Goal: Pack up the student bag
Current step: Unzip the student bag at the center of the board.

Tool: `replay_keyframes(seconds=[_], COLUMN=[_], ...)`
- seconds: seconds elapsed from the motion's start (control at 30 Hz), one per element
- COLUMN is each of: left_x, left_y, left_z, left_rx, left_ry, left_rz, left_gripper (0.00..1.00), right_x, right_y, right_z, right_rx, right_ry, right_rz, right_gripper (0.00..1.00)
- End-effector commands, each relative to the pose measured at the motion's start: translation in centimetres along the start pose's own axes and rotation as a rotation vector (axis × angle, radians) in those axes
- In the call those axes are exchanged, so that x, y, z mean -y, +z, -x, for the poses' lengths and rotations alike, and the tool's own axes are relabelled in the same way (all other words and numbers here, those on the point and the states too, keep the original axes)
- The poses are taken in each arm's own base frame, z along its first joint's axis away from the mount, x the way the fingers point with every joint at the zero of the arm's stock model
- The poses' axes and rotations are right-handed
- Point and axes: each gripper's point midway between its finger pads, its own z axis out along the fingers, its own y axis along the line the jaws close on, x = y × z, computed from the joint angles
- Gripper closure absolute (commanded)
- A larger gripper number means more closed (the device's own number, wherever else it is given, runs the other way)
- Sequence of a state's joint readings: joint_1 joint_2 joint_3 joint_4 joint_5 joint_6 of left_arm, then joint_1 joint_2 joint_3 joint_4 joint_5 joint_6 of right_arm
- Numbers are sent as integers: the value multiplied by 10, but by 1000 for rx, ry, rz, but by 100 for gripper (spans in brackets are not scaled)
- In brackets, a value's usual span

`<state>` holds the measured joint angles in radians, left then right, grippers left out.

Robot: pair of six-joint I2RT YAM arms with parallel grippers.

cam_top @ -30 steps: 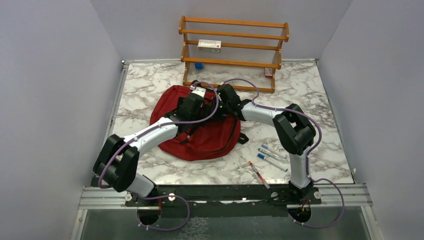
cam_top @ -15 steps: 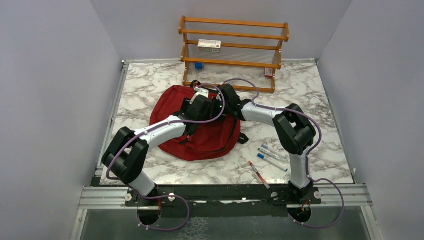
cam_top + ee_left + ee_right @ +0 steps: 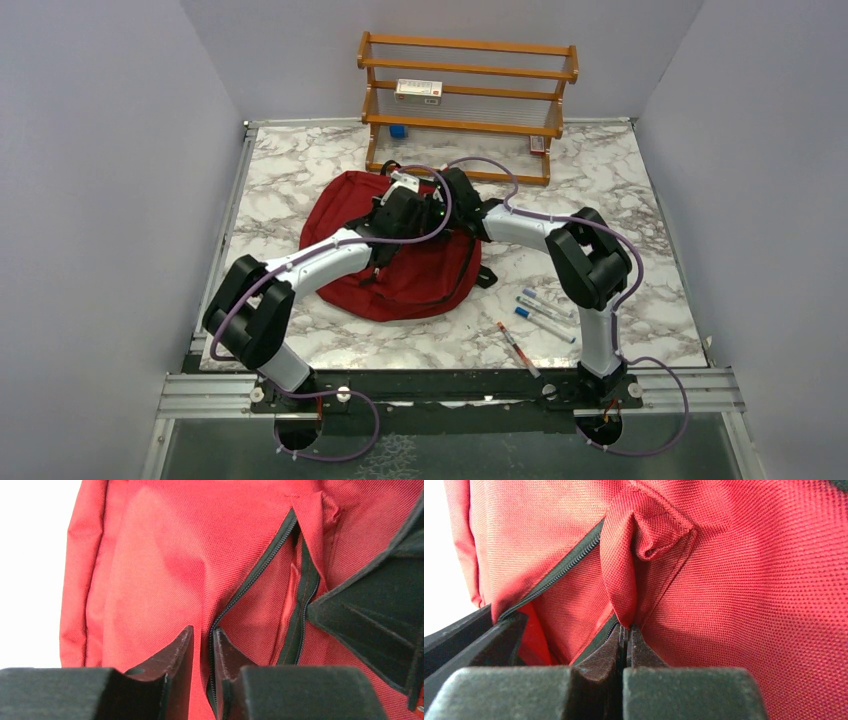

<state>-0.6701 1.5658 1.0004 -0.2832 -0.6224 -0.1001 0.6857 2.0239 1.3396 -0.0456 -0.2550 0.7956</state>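
Note:
The student bag is a dark-red fabric backpack lying flat in the middle of the marble table. Both grippers meet on its upper part. My left gripper has its jaws drawn close, with a strip of red fabric and the black zipper edge pinched between them. My right gripper is shut on a raised fold of the bag's fabric beside the zipper. The zipper gapes a little, showing red inside. In the left wrist view, the right gripper's black finger shows on the right.
A wooden rack stands at the back with a white box, a small blue thing and a small red-and-white thing. Markers and a red pen lie on the table at the front right.
My left arm has swung in toward the right gripper, and its jaws have closed from wide apart to narrow on the zipper edge. The right arm has not moved.

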Motion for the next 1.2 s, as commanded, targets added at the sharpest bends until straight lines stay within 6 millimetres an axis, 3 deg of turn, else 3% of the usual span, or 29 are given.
replay_keyframes(seconds=[0.0, 0.13, 0.4, 0.63, 0.8, 0.93, 1.07, 1.17], left_x=[-4, -6, -6, -1, -3, 1, 1, -3], left_y=[-18, -27, -50, -56, -48, -44, -42, -38], left_z=[35, 51, 85, 94, 89, 88, 86, 83], left_rx=[76, 105, 174, 185, 171, 186, 209, 213], left_ry=[-29, -30, -30, -57, -91, -114, -149, -167], left_rz=[-35, -58, -138, -188, -183, -237, -275, -272], left_gripper=[81, 100, 100, 100, 100, 100, 100, 100], right_x=[-5, -12, -14, 1, -12, -30, -22, -2], right_y=[2, -1, -25, -53, -69, -91, -122, -151], right_z=[5, 18, 43, 55, 47, 36, 23, 10], right_rx=[5, 17, 63, 98, 78, 52, 67, 89], right_ry=[-22, -47, -119, -202, -250, -307, -309, -297], right_rz=[28, 49, 46, -42, 43, 136, 96, 0], right_gripper=[100, 99, 99, 100, 99, 90, 78, 73])
